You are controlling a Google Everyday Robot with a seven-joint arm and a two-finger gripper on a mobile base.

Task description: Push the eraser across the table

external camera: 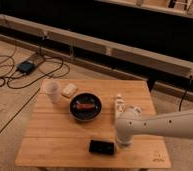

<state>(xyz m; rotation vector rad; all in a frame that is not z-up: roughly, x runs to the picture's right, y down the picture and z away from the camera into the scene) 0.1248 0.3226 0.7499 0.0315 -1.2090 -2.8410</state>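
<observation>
reaching in from the right edge of the view as a thick white arm, bending down at its end into the gripper, set low over the front part of the table. cannot tell how wide the gripper stands, nor whether anything is held in it; appears only as one pale rounded mass pointing down toward the wood. finding the eraser flat on the table just left of the gripper, near the front edge, with its long side running along that edge; cannot say if touching the gripper or a thin gap apart. seeing further back, about the middle of the table, a round black bowl with something red and orange inside. noting at the back left an upright cloudy cup and, just beside it on the right, a small cream-white block, both apart from the bowl. noting right of the bowl a small white bottle, and next to it a pale part of the arm itself. marking the front right corner of the table with a small dark logo. showing on the floor at the back left some dark cables in loops and a small dark box among them.
</observation>
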